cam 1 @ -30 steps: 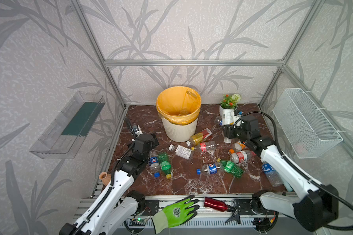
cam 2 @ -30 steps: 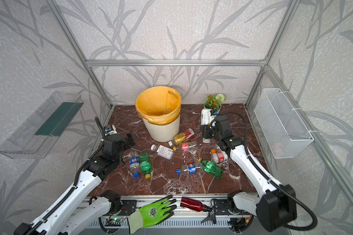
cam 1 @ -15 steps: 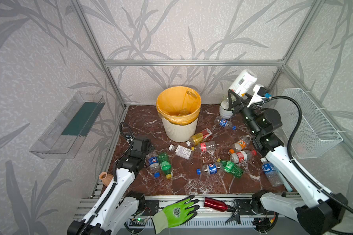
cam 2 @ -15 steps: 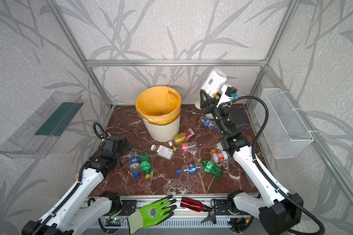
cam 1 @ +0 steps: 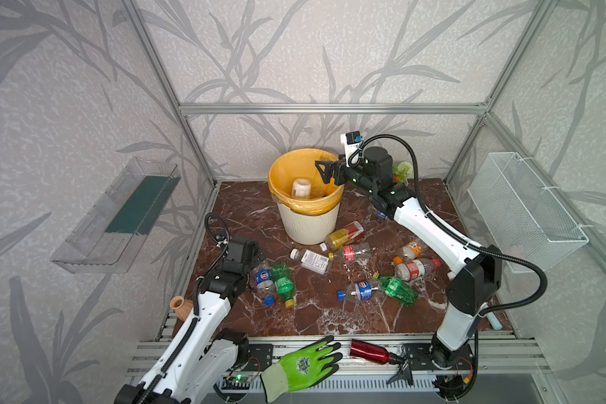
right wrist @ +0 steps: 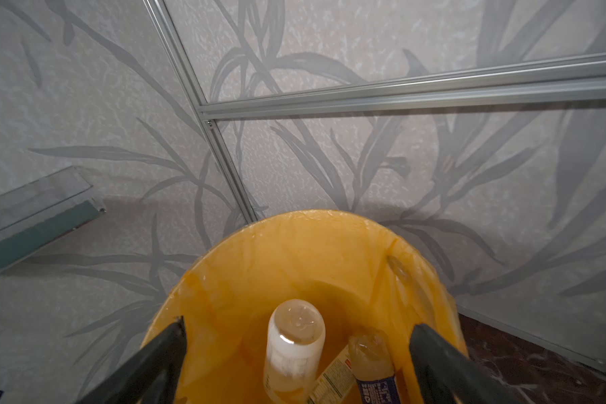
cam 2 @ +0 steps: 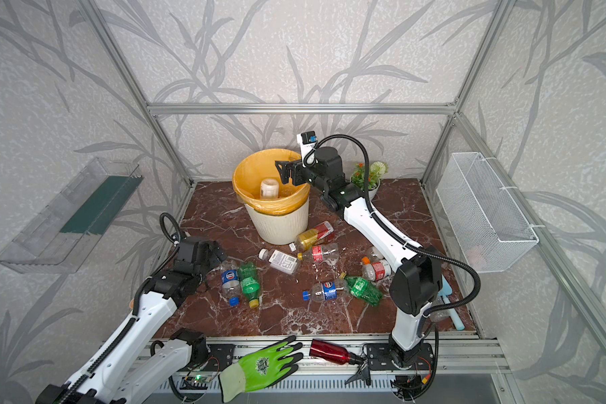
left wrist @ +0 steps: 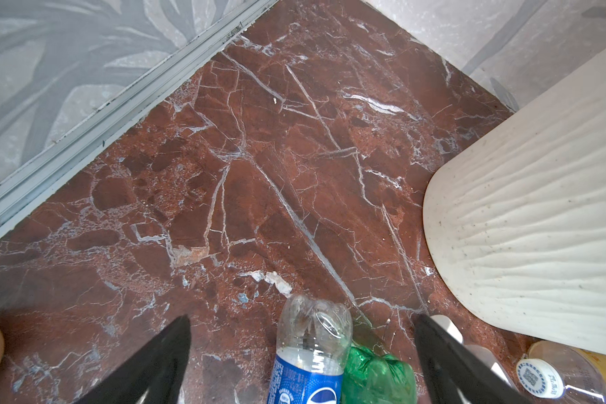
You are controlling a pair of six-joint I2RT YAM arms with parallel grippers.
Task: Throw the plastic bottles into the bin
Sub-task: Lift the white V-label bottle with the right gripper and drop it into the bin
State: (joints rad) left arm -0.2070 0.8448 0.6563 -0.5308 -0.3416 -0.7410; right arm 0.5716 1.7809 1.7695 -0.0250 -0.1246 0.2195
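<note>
the right gripper (cam 1: 326, 171) hangs over the right side of the bin (cam 1: 308, 227), up above its yellow bag. its two black fingers are spread wide apart and hold nothing. in the right wrist view a white bottle (right wrist: 296, 335) is down inside the bin, just under the open fingers, with its flat end up and a bit blurry. a dark blue label bottle (right wrist: 371, 356) lies next to it in the bag

the left gripper (left wrist: 301, 317) is low over the left side of the red-brown floor (cam 1: 245, 210). its fingers are wide open too and grip nothing. in the left wrist view the bottom end of a blue label bottle (left wrist: 312, 349) sits between the two fingers, and neither finger touches it. a green bottle (left wrist: 375, 374) lies tight against it

more bottles lie on the floor outside the bin. a yellow and red bottle (cam 1: 343, 235) is just beside the bin's near right side. a white label bottle (cam 1: 310, 259) and a red label bottle (cam 1: 352, 252) are near the middle. further right are an orange cap bottle (cam 1: 408, 251) and a red cap bottle (cam 1: 417, 268)

a shiny red metal bottle (cam 1: 368, 351) and a green glove (cam 1: 305, 363) lie on the near rail
</note>
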